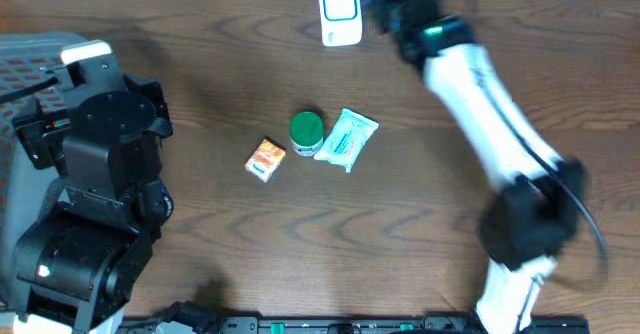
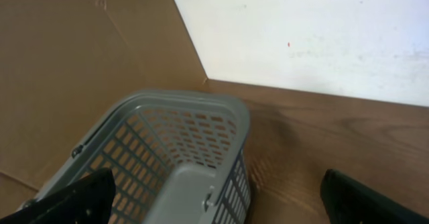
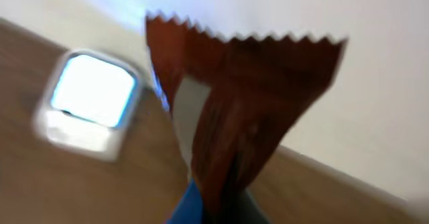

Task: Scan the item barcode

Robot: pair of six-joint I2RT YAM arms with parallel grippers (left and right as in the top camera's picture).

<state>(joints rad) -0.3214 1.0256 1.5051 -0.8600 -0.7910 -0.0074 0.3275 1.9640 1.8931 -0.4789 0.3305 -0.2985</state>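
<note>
In the right wrist view a red-brown snack packet [image 3: 241,96] with a zigzag top edge stands up from my right gripper [image 3: 224,207], which is shut on its lower end. The white scanner [image 3: 90,103], its window glowing blue, sits just left of the packet; the view is blurred. Overhead, the scanner [image 1: 340,12] stands at the table's far edge, and the right gripper [image 1: 388,9] is close to its right. The packet is hard to make out there. My left gripper [image 2: 218,207] is open and empty, its fingertips [image 2: 74,200] spread over the corner of a grey basket [image 2: 201,117].
An orange box [image 1: 266,159], a green-lidded jar [image 1: 306,129] and a white-and-teal pouch [image 1: 346,139] lie together mid-table. The grey basket [image 1: 20,64] sits at the far left under the left arm [image 1: 100,144]. A white wall [image 2: 322,36] borders the table's far side.
</note>
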